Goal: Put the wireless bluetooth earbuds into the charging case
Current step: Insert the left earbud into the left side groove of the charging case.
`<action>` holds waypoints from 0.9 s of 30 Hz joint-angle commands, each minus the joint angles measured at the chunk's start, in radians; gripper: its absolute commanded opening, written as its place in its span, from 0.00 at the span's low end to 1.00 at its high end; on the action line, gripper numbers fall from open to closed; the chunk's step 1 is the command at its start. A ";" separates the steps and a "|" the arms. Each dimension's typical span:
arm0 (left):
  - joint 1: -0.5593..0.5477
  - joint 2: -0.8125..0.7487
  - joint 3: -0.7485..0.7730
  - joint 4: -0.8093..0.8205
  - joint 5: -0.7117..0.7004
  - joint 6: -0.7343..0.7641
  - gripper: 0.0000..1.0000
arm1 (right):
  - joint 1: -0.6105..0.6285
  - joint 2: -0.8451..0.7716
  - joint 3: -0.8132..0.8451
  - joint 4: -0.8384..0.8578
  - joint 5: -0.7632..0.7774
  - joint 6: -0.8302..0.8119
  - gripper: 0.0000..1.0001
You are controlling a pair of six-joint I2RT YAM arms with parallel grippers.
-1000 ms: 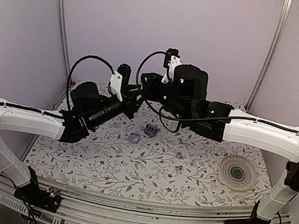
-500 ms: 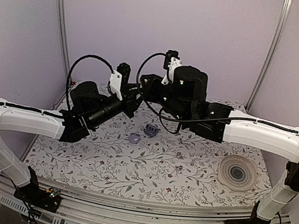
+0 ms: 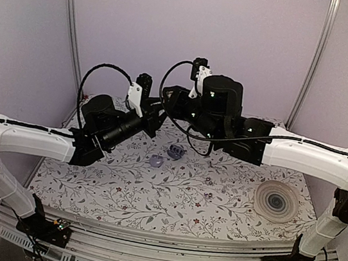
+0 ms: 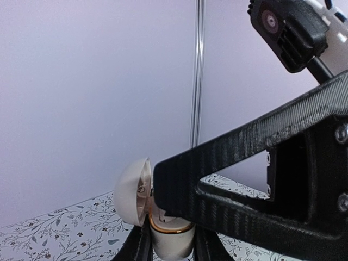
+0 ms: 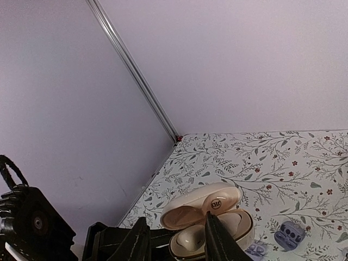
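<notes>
The left pincer [image 4: 172, 246] grasps the open charging case [image 5: 202, 208]; the right pincer [image 5: 175, 218], released, straddles the earbud [image 5: 190, 237] lying inside, between its fingers.

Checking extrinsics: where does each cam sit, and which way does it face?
Top: above, behind the bases, looking down the table; left arm and right arm show.
Left wrist: low, facing the far wall; left jaws hold the open case, right arm crossing in front.
Right wrist: above the case, facing the far-left corner; right jaws frame it.
Shared: both wrist views see the case.
</notes>
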 commanded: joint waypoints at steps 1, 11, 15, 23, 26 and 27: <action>-0.010 -0.034 0.008 0.064 0.022 0.012 0.00 | 0.007 -0.015 0.047 -0.083 0.015 0.001 0.36; 0.017 -0.053 -0.053 0.106 0.084 -0.035 0.00 | 0.006 -0.068 0.078 -0.184 0.030 0.004 0.48; 0.030 -0.062 -0.078 0.118 0.115 -0.048 0.00 | 0.001 -0.099 0.074 -0.218 0.027 0.001 0.51; 0.065 -0.068 -0.113 0.151 0.242 -0.072 0.00 | -0.089 -0.157 0.074 -0.300 -0.155 0.020 0.53; 0.083 -0.079 -0.131 0.158 0.326 -0.059 0.00 | -0.133 -0.178 0.073 -0.340 -0.221 0.002 0.53; 0.086 -0.084 -0.140 0.159 0.352 -0.047 0.00 | -0.151 -0.185 0.068 -0.351 -0.253 -0.006 0.53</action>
